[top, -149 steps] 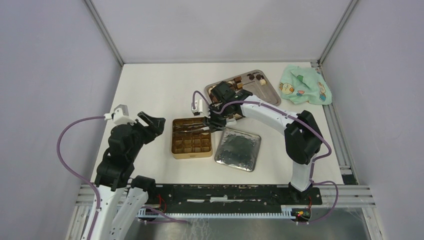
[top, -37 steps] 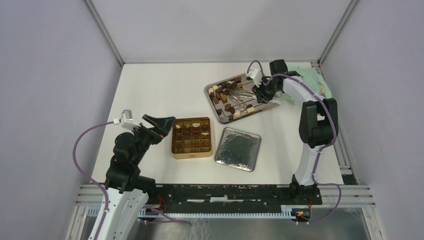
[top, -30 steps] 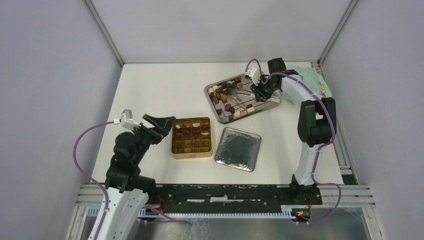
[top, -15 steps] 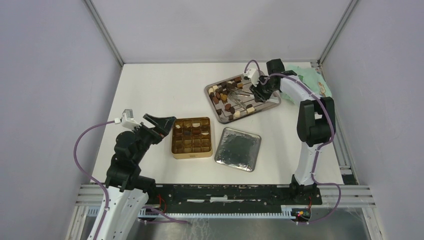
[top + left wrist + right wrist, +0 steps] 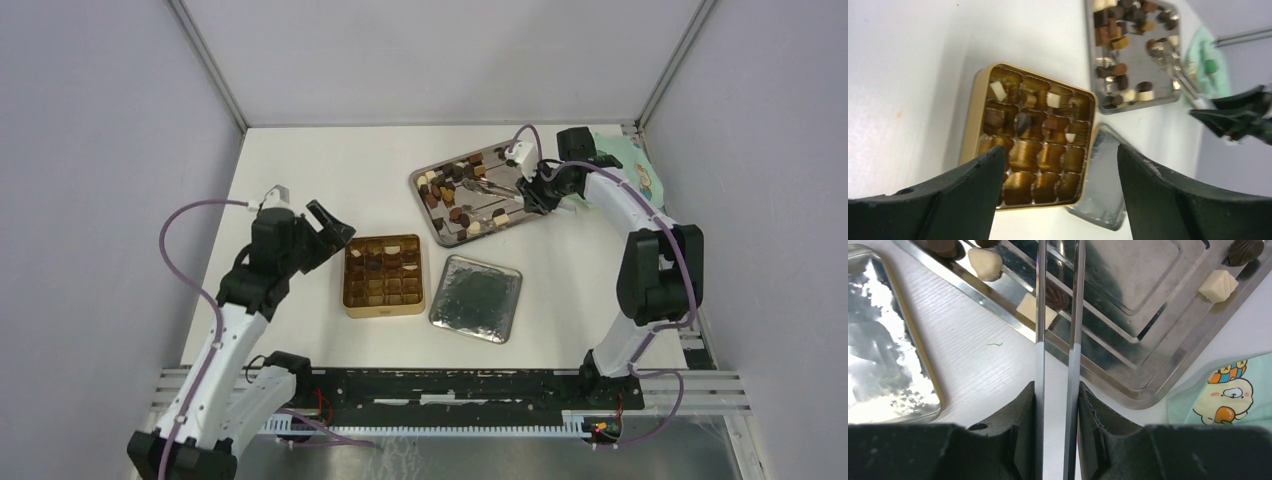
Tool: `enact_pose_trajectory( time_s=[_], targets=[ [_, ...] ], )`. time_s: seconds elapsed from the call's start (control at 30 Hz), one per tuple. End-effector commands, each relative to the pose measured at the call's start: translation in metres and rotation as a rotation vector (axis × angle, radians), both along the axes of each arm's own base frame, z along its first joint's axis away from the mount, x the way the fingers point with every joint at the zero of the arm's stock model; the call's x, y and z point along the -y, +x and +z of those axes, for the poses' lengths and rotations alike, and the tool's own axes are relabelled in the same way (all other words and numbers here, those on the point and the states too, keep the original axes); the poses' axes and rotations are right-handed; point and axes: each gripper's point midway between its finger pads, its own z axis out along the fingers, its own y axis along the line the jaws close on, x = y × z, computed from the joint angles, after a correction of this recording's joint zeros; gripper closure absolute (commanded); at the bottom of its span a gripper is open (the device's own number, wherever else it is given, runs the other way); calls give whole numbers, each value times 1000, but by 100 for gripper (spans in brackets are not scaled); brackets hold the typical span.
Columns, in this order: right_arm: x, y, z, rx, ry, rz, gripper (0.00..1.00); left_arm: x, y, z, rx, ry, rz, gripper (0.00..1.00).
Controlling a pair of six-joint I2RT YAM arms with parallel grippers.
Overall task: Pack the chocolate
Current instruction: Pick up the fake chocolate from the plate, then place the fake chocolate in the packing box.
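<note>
Several dark, light-brown and cream chocolates lie on a silver tray at the back right. My right gripper is shut on the long silver tongs, which reach over the tray. In the right wrist view the gripper presses the tongs nearly shut, with a dark chocolate between the arms; I cannot tell if it is pinched. The gold gridded tin holds several pieces in its far rows. My left gripper is open and empty, above the tin's left side; the left wrist view shows the tin between its fingers.
The silver tin lid lies just right of the tin. A green patterned cloth lies at the back right corner, beside the tray. Cream pieces sit at the tray's near rim. Grey walls enclose the table.
Five seconds ago the tongs were over the tin; they are now over the tray. In the last half second my right gripper shifted slightly right and nearer. My left arm came down and moved farther back.
</note>
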Motion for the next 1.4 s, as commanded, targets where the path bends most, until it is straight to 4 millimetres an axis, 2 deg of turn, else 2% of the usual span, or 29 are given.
enact_pose_trajectory(
  time_s=[0.0, 0.17, 0.23, 0.33, 0.5, 0.67, 0.93, 1.13, 1.37],
  targets=[
    [-19, -10, 49, 118, 107, 77, 100, -7, 12, -16, -106, 225, -119, 15],
    [-39, -43, 70, 140, 208, 191, 100, -8, 33, -43, -179, 329, -179, 16],
    [-46, -56, 76, 143, 231, 230, 100, -9, 40, -54, -203, 351, -187, 26],
    [-60, -77, 80, 137, 263, 304, 100, -7, 49, -74, -249, 368, -210, 36],
    [-88, -114, 76, 117, 275, 420, 100, -12, 59, -104, -333, 424, -220, 50],
    [-111, -143, 69, 100, 271, 514, 100, -16, 67, -118, -371, 464, -225, 59],
    [-122, -162, 65, 79, 275, 569, 100, -11, 78, -130, -385, 463, -245, 62],
    [-125, -169, 63, 71, 272, 592, 100, -9, 88, -126, -370, 465, -245, 62],
    [-125, -174, 61, 80, 245, 622, 100, -11, 88, -138, -403, 484, -251, 78]
  ],
)
